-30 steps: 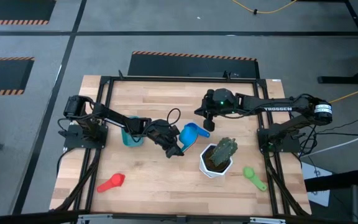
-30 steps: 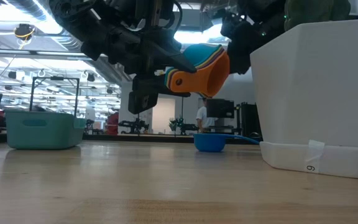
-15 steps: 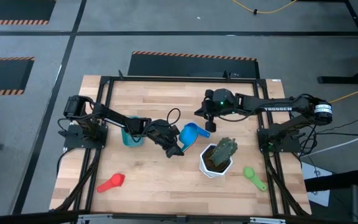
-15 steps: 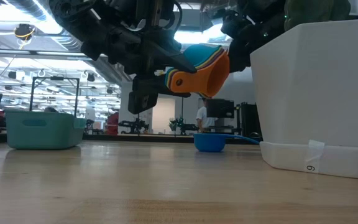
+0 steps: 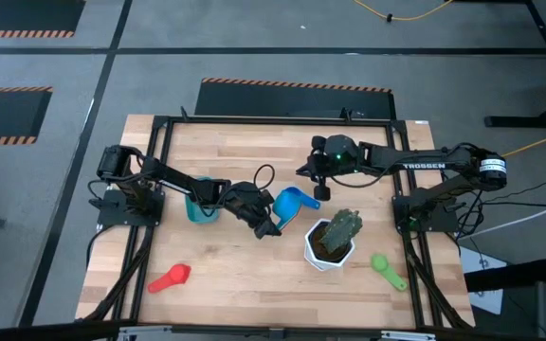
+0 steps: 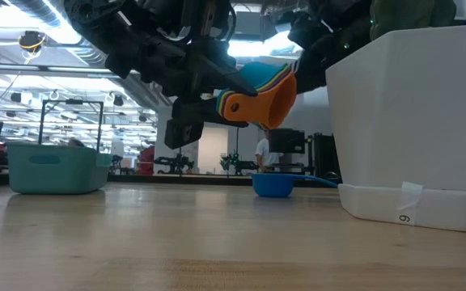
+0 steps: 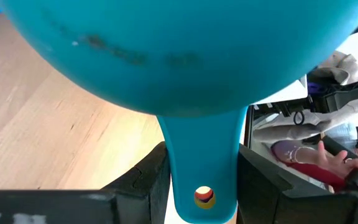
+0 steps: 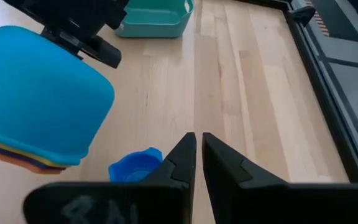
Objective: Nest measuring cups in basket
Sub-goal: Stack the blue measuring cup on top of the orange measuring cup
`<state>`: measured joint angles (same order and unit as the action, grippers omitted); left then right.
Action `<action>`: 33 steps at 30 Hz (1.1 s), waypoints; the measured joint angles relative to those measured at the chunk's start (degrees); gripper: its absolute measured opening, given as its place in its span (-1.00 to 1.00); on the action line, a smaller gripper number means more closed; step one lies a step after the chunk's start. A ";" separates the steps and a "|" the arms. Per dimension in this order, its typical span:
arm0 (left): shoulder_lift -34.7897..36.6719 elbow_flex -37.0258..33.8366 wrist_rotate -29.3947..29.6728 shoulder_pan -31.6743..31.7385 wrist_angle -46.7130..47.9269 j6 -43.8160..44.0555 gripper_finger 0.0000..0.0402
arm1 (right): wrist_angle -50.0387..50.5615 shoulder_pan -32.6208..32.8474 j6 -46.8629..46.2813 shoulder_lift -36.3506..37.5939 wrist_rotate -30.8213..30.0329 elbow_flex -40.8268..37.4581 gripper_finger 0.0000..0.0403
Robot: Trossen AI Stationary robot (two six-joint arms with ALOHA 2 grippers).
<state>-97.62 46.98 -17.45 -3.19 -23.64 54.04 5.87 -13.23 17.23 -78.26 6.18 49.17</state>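
Note:
My left gripper (image 5: 269, 225) is at mid-table, shut on a nested stack of measuring cups (image 5: 292, 205). The stack shows blue in the high view and shows teal over orange (image 6: 261, 90) in the low view. It hangs in the air between the teal basket (image 5: 202, 202) and the white plant pot. My right gripper (image 5: 315, 187) hovers shut and empty just beyond the stack, above a small blue cup (image 8: 135, 165) that sits upright on the table. A red cup (image 5: 171, 278) and a green cup (image 5: 387, 269) lie near the front edge. My left gripper pinches the stacked handles, of which the teal one (image 7: 197, 149) shows, between its two fingers (image 7: 146, 182), just behind the bowls. The fingers come from the table's left, slanting a little downward, and lie along the handle. The stack is lifted clear of the table, tipped on its side.
The white hexagonal pot with a green plant (image 5: 332, 242) stands close to the stack on its near right. The basket (image 6: 55, 167) sits behind my left gripper, toward the table's left. Bare wood lies along the front between the red and green cups.
My right gripper has rolled a little about its own axis without leaving its place. The stack and my left gripper have stayed where they were.

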 joint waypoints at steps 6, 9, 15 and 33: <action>0.00 0.00 0.00 0.00 0.00 -0.06 -0.31 | 1.74 -0.02 4.56 0.00 6.54 0.00 -0.83; 0.00 0.00 0.00 -0.02 0.00 -0.09 -0.31 | 2.57 0.02 5.42 0.00 8.68 0.00 -0.83; 0.00 0.00 0.00 0.00 0.00 -0.13 -0.31 | 5.31 0.00 5.33 0.00 8.94 0.00 -0.83; 0.00 0.00 0.02 0.01 0.02 -0.17 -0.31 | 4.69 0.00 -8.02 0.00 8.96 0.00 -0.83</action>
<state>-97.62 46.98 -17.43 -3.18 -23.62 53.87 10.56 -13.23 9.21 -78.26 15.14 49.17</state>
